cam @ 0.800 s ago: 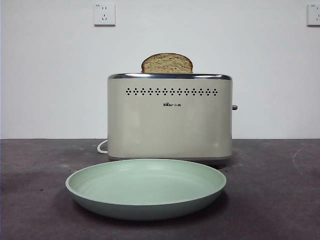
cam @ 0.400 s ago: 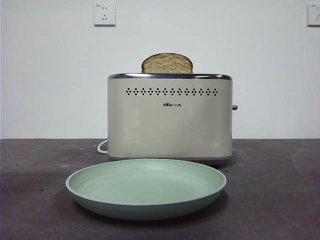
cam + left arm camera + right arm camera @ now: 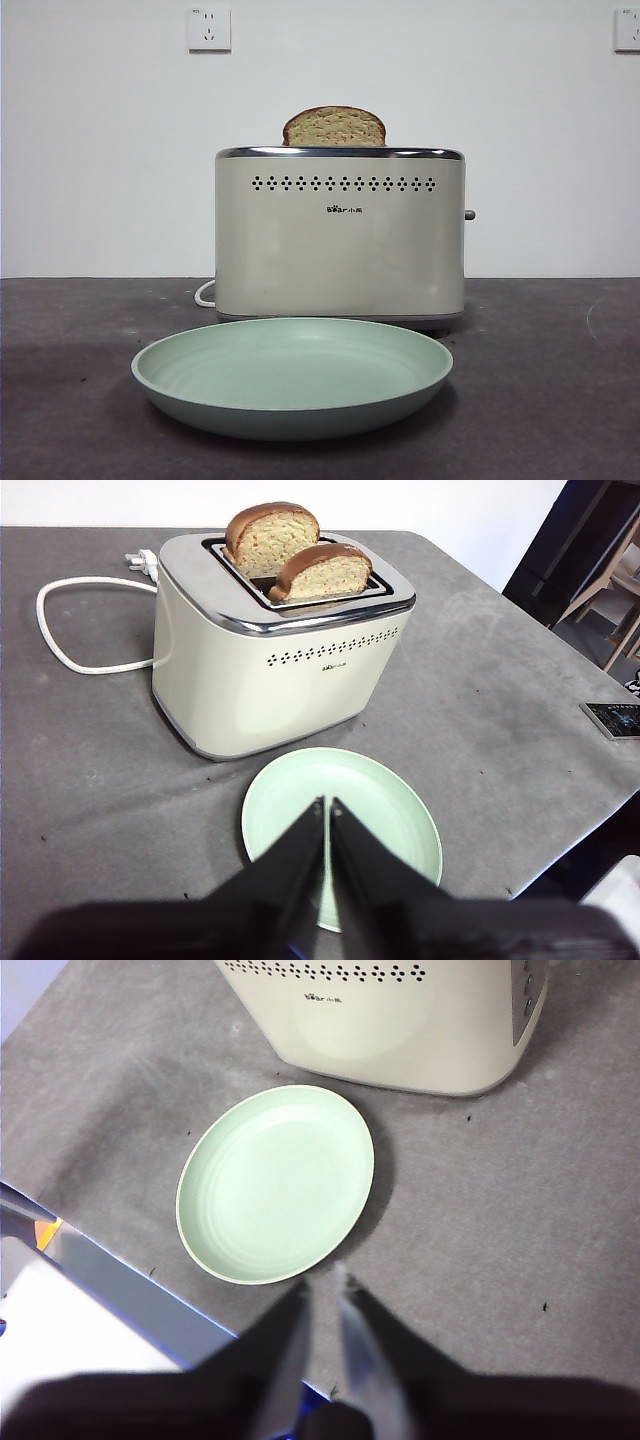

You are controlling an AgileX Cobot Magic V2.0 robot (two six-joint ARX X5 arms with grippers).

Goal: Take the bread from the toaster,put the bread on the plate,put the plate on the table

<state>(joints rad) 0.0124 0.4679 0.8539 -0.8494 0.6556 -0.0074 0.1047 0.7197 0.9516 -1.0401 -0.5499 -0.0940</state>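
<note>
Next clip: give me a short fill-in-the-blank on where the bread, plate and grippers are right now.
1. The bread stands in the ____.
2. The plate lies on the ____, with nothing on it.
3. Both the left gripper and the right gripper have their jaws ____.

Missing words: toaster; table; shut

Bread (image 3: 334, 127) in toaster (image 3: 340, 235) — plate (image 3: 291, 377) in front, on table (image 3: 540, 390)

One toaster (image 3: 270, 650) stands on the table (image 3: 500, 710). Two slices sit in its slots: the bread (image 3: 270, 538) and a second slice (image 3: 322, 572) beside it. One plate (image 3: 290, 375) lies in front of the toaster. Two wall sockets (image 3: 208, 28) show behind the toaster.
</note>
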